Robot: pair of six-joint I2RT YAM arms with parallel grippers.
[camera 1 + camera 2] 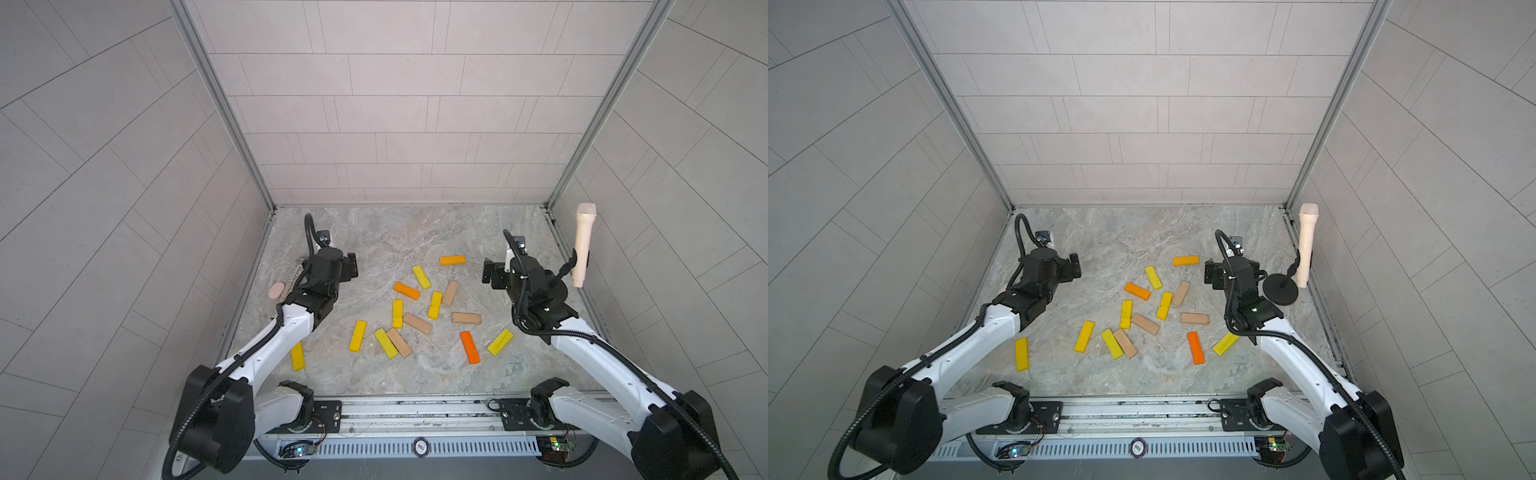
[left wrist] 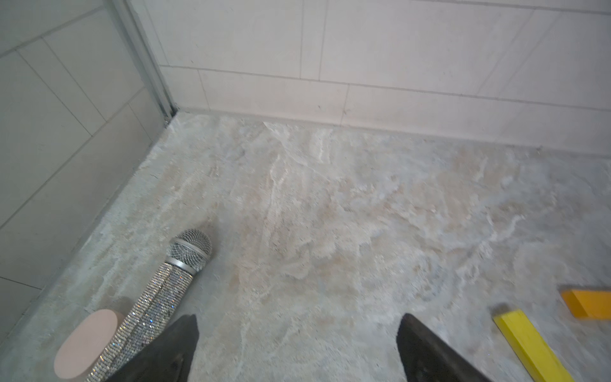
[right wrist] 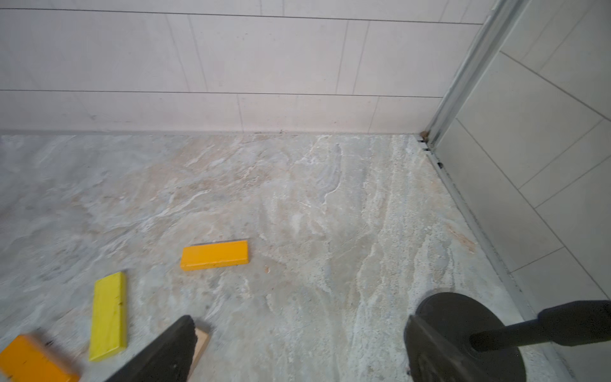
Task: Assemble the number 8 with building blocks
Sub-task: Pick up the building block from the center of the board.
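Observation:
Several building blocks in yellow, orange and tan lie scattered flat across the middle of the marble floor in both top views. One yellow block lies apart beside my left forearm. My left gripper hovers left of the pile, open and empty over bare floor; a yellow block and an orange one lie off to its side. My right gripper is open and empty right of the pile. An orange block lies ahead of it, and a tan block shows by one fingertip.
A glittery silver microphone and a pink oval object lie by the left wall. A cream microphone stands on a black round-based stand close to my right gripper. Tiled walls close in three sides.

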